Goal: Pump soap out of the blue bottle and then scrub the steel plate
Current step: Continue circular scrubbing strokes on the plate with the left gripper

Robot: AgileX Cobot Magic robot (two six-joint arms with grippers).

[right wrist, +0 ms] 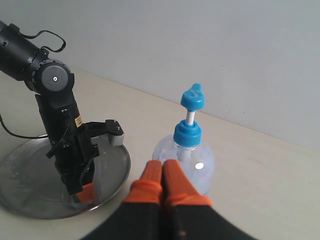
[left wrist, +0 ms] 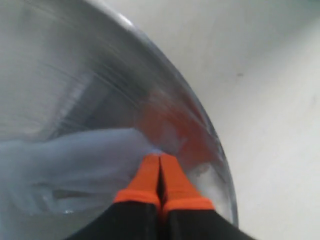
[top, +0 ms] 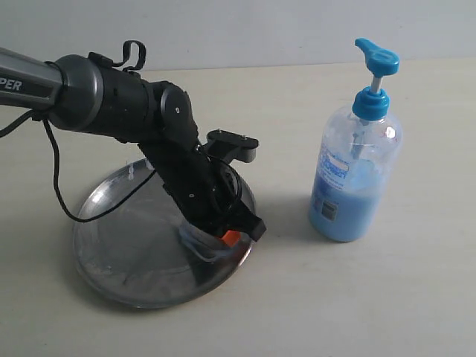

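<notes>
Left gripper (left wrist: 160, 161), closed, is reaching into the plate (left wrist: 100, 75); right gripper (right wrist: 162, 169), also closed, is showing only in its wrist view.

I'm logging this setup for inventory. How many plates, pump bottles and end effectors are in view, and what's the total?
steel plate: 1
blue bottle: 1
end effectors: 2 (left end effector, right end effector)
Total: 4

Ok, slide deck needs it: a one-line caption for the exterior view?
Left gripper, jaws shut, tip down on the steel plate in pale blue soap; blue bottle upright beside it.
</notes>
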